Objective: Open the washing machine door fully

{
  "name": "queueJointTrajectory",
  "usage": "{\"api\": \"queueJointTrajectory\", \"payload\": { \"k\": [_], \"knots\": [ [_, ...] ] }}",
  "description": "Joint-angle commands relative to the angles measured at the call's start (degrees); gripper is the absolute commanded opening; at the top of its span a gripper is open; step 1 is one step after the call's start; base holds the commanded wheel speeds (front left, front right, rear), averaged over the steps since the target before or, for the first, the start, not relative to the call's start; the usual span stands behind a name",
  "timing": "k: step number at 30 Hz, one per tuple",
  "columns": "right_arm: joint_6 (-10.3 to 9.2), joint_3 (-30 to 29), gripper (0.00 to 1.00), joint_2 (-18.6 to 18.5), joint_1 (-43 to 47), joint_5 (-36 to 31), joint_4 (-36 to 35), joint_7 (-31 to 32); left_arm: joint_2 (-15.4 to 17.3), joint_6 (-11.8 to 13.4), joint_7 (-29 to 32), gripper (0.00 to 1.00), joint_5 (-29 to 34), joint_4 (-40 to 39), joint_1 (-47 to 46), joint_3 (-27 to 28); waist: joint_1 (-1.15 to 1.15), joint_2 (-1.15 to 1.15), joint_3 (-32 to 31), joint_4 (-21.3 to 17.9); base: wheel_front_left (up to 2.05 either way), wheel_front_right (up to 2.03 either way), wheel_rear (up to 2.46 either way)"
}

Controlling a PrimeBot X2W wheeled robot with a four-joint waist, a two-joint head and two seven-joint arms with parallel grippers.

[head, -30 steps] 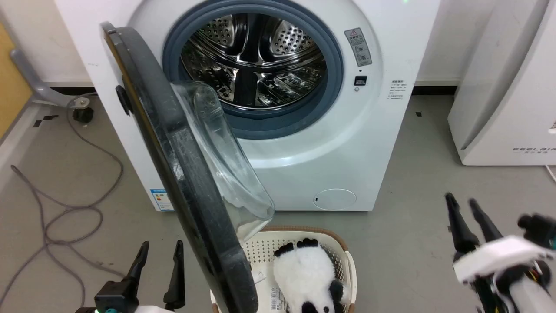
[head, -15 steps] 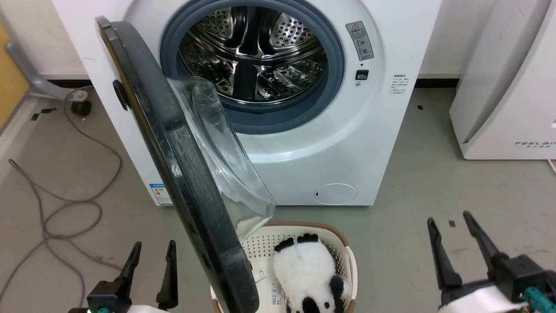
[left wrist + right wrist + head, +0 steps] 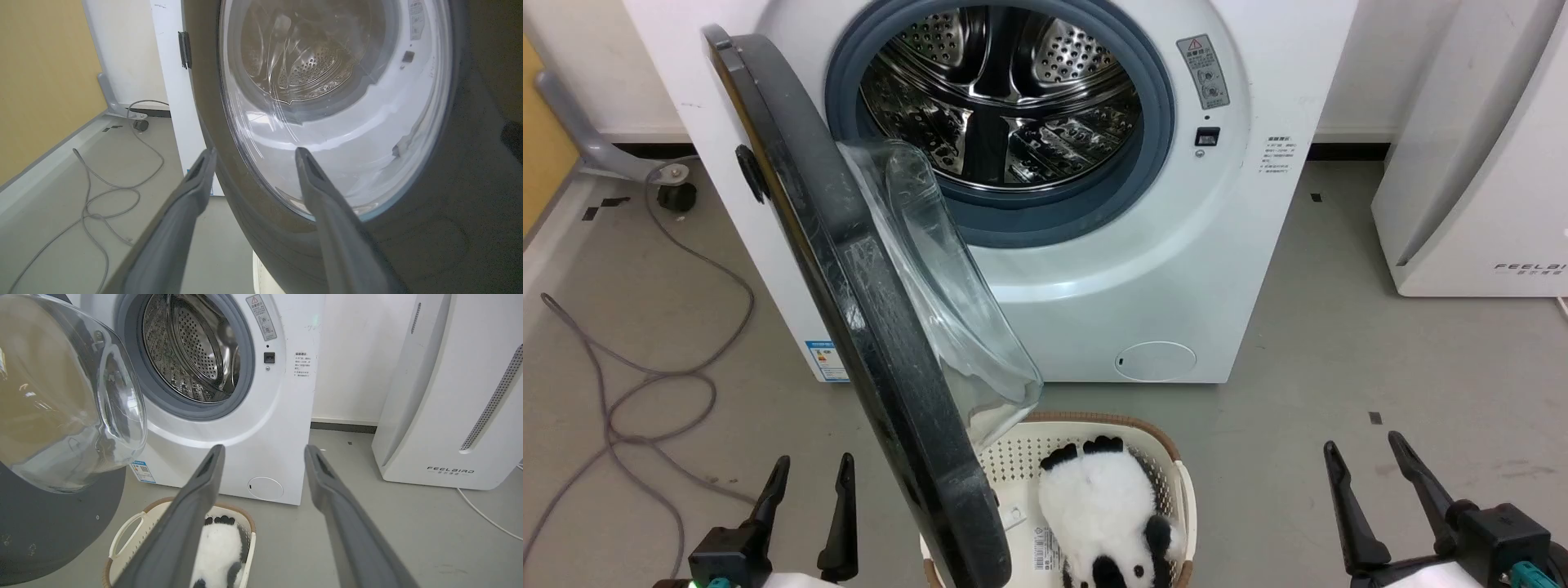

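Left gripper (image 3: 814, 462) low at lower left of head view, fingers spread, pointing up, empty. Right gripper (image 3: 1362, 444) at lower right, fingers likewise spread, empty.

Plush panda (image 3: 1094, 506) in a cream basket (image 3: 1017, 469) — grey cable (image 3: 645, 392) lying left.

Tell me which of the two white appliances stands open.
The washing machine, on the left: its black round door is swung out, baring the steel drum. The other white appliance, on the right, shows no door.
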Motion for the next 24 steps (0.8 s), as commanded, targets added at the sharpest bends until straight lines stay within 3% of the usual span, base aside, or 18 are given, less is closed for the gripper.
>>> {"api": "queueJointTrajectory", "payload": {
  "k": [1, 2, 3, 15, 24],
  "knots": [
    [0.05, 0.0, 1.0, 0.3, 0.3, 0.1, 0.2, -0.4, 0.3, -0.1, -0.3, 1.0, 0.2, 0.2, -0.6, 0.1, 0.0, 0.0, -0.1, 0.1, 0.0, 0.0, 0.0],
    [0.05, 0.1, 1.0, 0.3, 0.3, 0.2, 0.3, -0.5, 0.2, -0.1, -0.3, 0.27, 0.1, 0.4, -0.6, 0.1, 0.0, 0.0, -0.1, 0.1, 0.0, 0.0, 0.0],
    [0.05, 0.1, 1.0, 0.3, 0.3, 0.3, 0.3, -0.5, 0.2, -0.1, -0.3, 0.0, 0.1, 0.5, -0.7, 0.0, 0.0, 0.0, -0.1, 0.1, 0.0, 0.0, 0.0],
    [0.05, 0.3, 1.0, 0.3, 0.0, 1.0, 0.9, -0.7, 0.1, 0.1, -0.3, 0.0, -0.8, -1.1, -1.1, 0.6, 0.0, 0.0, 0.3, 0.5, 0.0, 0.0, 0.0],
    [0.05, 0.2, 1.0, 0.3, -0.2, 1.1, 1.4, -0.8, 0.8, 1.5, -0.3, 0.0, -1.1, -9.4, -2.4, 3.2, 0.0, 0.0, 0.2, 0.7, 0.0, 0.0, 0.0]
  ]
}}
